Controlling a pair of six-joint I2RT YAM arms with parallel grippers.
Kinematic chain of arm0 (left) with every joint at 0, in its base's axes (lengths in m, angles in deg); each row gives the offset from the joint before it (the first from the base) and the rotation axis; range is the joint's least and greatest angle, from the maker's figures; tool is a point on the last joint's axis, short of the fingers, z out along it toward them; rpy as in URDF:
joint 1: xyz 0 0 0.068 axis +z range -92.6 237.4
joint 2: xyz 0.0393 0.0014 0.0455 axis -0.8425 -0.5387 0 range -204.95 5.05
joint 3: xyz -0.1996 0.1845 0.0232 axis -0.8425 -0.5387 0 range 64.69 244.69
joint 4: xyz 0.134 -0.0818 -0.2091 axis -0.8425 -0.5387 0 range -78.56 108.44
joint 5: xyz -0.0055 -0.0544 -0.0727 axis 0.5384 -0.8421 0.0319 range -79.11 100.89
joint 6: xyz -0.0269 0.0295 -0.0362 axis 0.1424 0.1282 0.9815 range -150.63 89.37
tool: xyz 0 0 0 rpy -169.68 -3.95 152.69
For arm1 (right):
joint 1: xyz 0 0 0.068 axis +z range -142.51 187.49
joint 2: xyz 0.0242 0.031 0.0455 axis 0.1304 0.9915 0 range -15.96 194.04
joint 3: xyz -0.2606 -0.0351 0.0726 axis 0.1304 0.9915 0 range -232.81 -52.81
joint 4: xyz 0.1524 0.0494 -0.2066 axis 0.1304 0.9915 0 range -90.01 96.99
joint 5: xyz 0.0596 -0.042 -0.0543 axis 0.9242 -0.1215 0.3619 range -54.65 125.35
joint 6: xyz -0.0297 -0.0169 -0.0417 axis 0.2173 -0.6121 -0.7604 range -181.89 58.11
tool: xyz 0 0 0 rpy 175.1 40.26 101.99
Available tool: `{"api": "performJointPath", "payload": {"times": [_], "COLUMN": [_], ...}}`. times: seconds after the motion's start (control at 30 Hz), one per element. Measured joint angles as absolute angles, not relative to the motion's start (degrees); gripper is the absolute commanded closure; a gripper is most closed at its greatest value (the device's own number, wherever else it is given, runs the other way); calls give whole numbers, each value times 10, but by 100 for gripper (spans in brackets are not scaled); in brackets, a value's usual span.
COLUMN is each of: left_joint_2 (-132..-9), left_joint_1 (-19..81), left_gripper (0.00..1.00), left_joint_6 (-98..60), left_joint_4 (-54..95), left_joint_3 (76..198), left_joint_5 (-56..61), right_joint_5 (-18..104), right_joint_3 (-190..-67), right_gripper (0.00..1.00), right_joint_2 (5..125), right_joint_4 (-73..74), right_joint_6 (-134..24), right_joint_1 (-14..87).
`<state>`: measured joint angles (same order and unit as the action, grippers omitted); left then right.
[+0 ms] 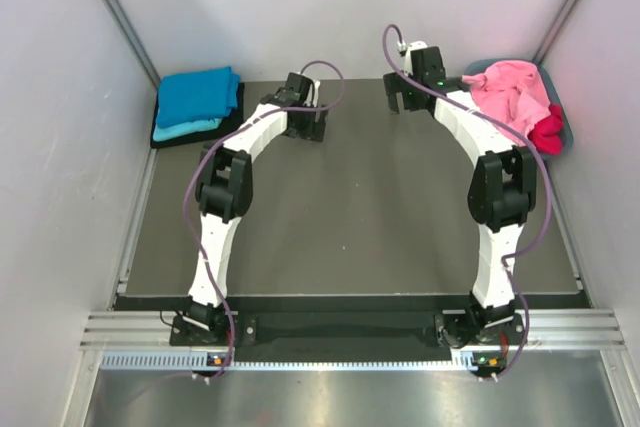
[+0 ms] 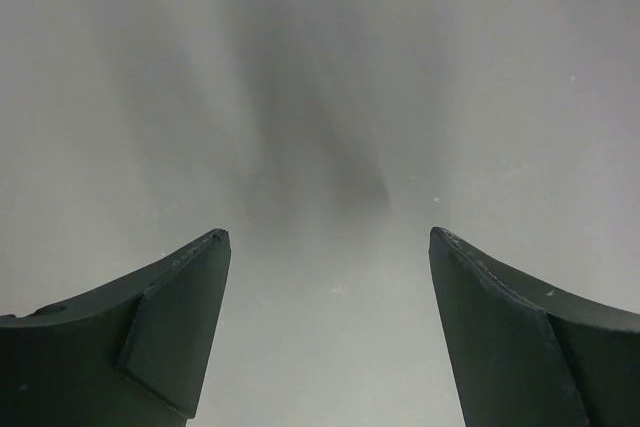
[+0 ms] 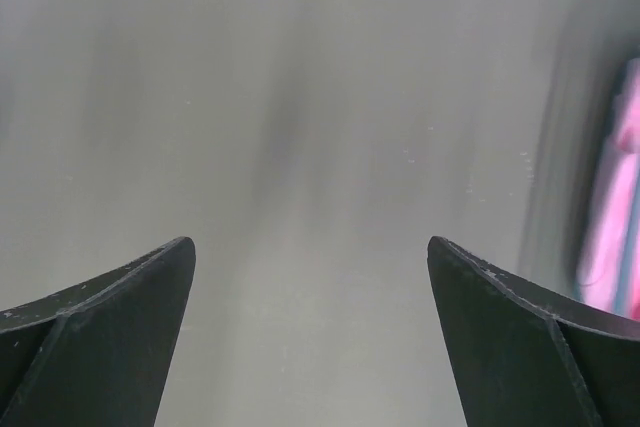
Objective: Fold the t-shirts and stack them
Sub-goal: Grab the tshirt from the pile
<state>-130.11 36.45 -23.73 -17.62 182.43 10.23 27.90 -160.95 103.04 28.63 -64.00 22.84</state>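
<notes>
A stack of folded t-shirts sits at the table's far left corner: bright blue (image 1: 198,93) on top, turquoise (image 1: 190,128) under it, black (image 1: 160,137) at the bottom. A crumpled light pink shirt (image 1: 508,95) and a crimson red shirt (image 1: 546,133) lie in the tub at the far right. The pink shirt shows blurred at the right edge of the right wrist view (image 3: 615,207). My left gripper (image 1: 311,127) is open and empty over bare table near the far edge. My right gripper (image 1: 406,100) is open and empty, left of the tub.
The blue-grey plastic tub (image 1: 566,133) stands at the far right corner. Pale walls close in the table on the left, the right and the back. The dark table top (image 1: 350,217) lies between the arms.
</notes>
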Motion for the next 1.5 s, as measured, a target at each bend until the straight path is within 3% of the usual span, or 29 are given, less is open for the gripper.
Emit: {"api": "performJointPath", "payload": {"times": [0.4,0.77,1.17,1.23,1.27,1.33,1.37,1.4,1.5], "left_joint_2": [-1301,-1301,-1301,-1301,-1301,-1302,-1302,-1302,-1303], "left_joint_1": [345,343,325,325,325,325,325,325,325], "left_gripper": [25,27,27,27,27,27,27,27,27], "left_joint_6": [-306,-339,-356,-356,-357,-357,-357,-357,-358], "left_joint_4": [-178,-179,-179,-179,-179,-179,-179,-179,-180], "left_joint_3": [1834,1836,1836,1836,1836,1836,1837,1837,1838], "left_joint_5": [90,95,124,124,124,124,124,125,129], "right_joint_5": [320,344,324,308,300,287,281,275,258], "right_joint_3": [-1738,-1734,-1732,-1733,-1733,-1734,-1734,-1734,-1734], "right_gripper": [11,23,25,35,49,66,88,100,100], "right_joint_2": [1056,1086,1156,1165,1169,1179,1184,1187,1191], "right_joint_4": [313,326,319,307,301,287,283,281,276], "right_joint_6": [-721,-724,-744,-747,-750,-758,-760,-764,-762], "right_joint_1": [76,-41,-88,-89,-89,-87,-87,-87,-88]}}
